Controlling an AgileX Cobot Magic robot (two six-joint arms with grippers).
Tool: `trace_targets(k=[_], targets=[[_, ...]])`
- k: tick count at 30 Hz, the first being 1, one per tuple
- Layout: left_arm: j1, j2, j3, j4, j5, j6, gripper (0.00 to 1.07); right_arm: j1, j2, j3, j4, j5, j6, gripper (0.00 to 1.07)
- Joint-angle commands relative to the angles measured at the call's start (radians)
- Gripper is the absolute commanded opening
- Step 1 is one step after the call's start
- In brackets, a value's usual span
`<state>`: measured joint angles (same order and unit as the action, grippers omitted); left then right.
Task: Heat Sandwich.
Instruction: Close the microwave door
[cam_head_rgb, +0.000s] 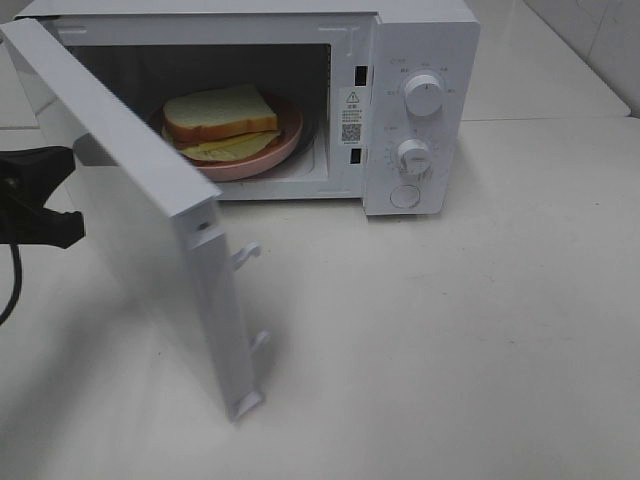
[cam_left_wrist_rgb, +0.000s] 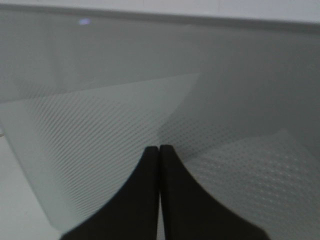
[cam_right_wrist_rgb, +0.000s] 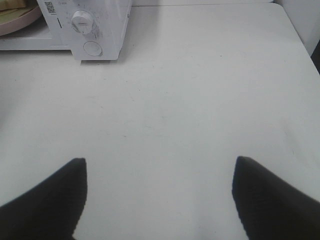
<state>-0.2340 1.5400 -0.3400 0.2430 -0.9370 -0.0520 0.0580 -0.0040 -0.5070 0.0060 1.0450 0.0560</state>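
The sandwich (cam_head_rgb: 222, 115), white bread with yellow-green filling, lies on a round pink plate (cam_head_rgb: 288, 146) inside the open white microwave (cam_head_rgb: 420, 50). The microwave door (cam_head_rgb: 150, 220) stands swung out toward the front left. My left gripper (cam_head_rgb: 60, 215) is at the far left, on the outer side of the door. In the left wrist view its fingers (cam_left_wrist_rgb: 159, 150) are shut and empty, pointing close at the door's dotted window (cam_left_wrist_rgb: 125, 110). My right gripper (cam_right_wrist_rgb: 160, 165) is open and empty above the bare table, to the right of the microwave; it is not in the exterior view.
The microwave's panel has two knobs (cam_head_rgb: 424, 95) (cam_head_rgb: 413, 155) and a round button (cam_head_rgb: 404, 196). The white table (cam_head_rgb: 450, 340) spreads in front of and to the right of the microwave. Two latch hooks (cam_head_rgb: 248, 252) stick out of the door's free edge.
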Motion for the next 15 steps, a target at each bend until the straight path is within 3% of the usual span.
trace_targets(k=[1, 4, 8, 15], targets=[[-0.067, 0.02, -0.038, -0.083, -0.025, 0.033, 0.0, -0.004, -0.027, 0.001, 0.003, -0.011, -0.003, 0.76], [-0.105, 0.037, -0.057, -0.132, -0.025, 0.052, 0.0, -0.004, -0.027, 0.001, 0.003, -0.011, -0.003, 0.76], [-0.208, 0.1, -0.125, -0.279, -0.025, 0.109, 0.0, -0.004, -0.027, 0.001, 0.003, -0.011, -0.003, 0.76], [-0.297, 0.166, -0.204, -0.392, -0.025, 0.156, 0.0, -0.004, -0.027, 0.001, 0.003, -0.011, -0.003, 0.76]])
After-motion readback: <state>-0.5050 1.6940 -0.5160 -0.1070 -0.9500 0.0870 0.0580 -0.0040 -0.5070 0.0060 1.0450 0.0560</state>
